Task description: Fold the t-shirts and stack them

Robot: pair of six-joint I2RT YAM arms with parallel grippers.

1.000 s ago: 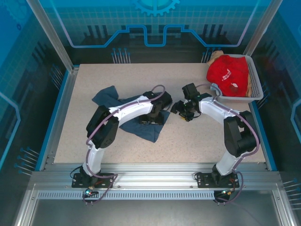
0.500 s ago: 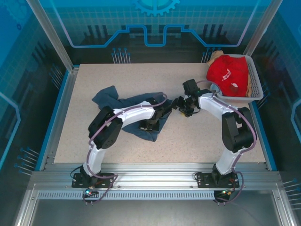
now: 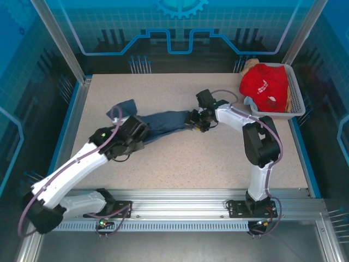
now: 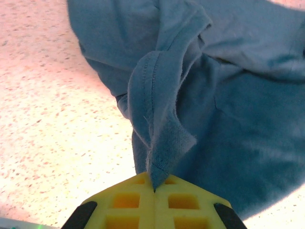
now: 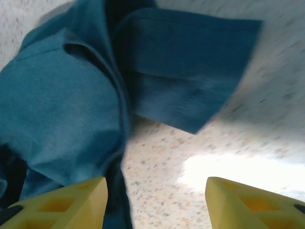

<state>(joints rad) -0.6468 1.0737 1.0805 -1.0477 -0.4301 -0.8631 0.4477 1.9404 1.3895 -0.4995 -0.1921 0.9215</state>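
Left tool point(image 4: 153, 190) pinches shut on a hem of the slate-blue t-shirt point(image 4: 238, 119), right tool point(image 5: 156, 191) gapes empty over its far end; best clamp there, then draw cloth flat.

Print on the red shirt point(image 3: 265, 84) too small to read. tan shirt point(image 3: 249, 65) mostly buried under it in the basket point(image 3: 299, 101). blue shirt point(image 4: 228, 95) runs off left wrist frame top and right, and its far flap is blurred in right wrist view. left gripper point(image 4: 153, 190) fingers cut off by the bottom edge.

White arm links point(image 3: 71, 169), black joints point(image 3: 262, 147), purple cables point(image 3: 112, 115), yellow gridded fingers point(image 4: 126, 202).
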